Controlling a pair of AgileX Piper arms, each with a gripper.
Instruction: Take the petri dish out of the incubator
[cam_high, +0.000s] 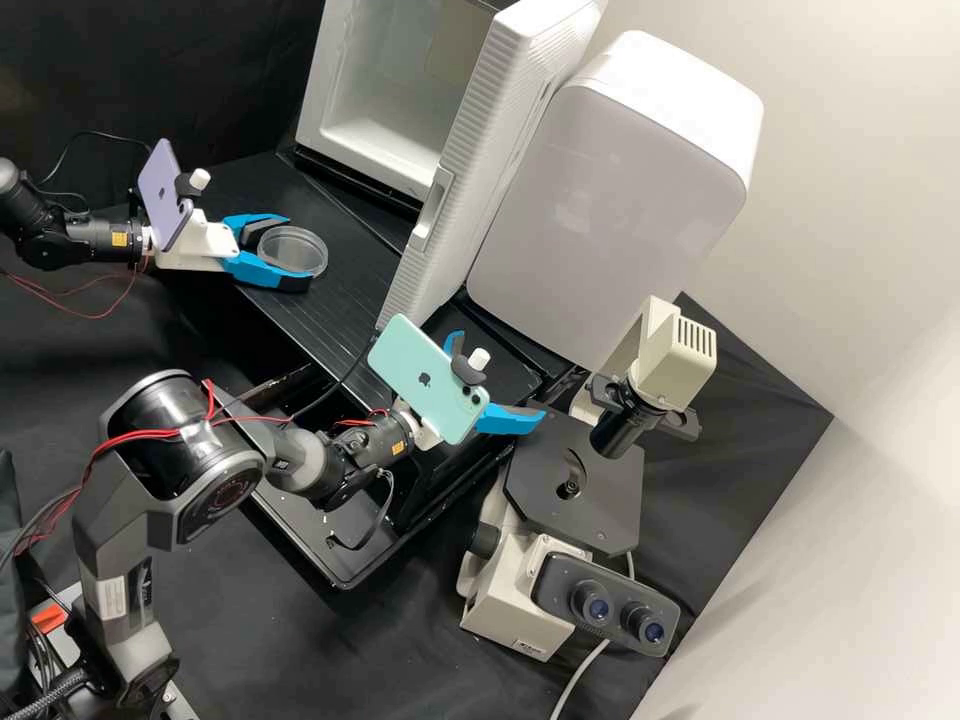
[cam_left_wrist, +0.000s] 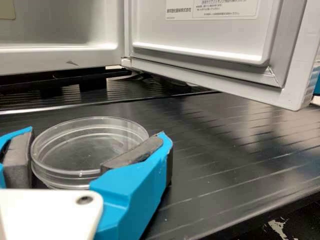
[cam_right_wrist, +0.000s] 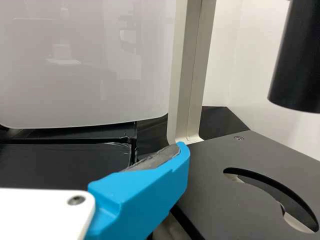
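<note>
Petri dish (cam_left_wrist: 87, 147) sits squarely between the two fingers of my left pincer (cam_high: 295, 252). It lies flat on the black tray (cam_left_wrist: 240, 150), outside the incubator (cam_high: 400, 80), whose open mouth is ahead of the fingertips. I judge the pads (cam_left_wrist: 132, 154) clenched on its rim. It is round, so no long axis matters. My right pincer (cam_high: 497, 378) hangs spread and empty, well off beside the open door (cam_high: 480, 150); the left is plainly nearer.
</note>
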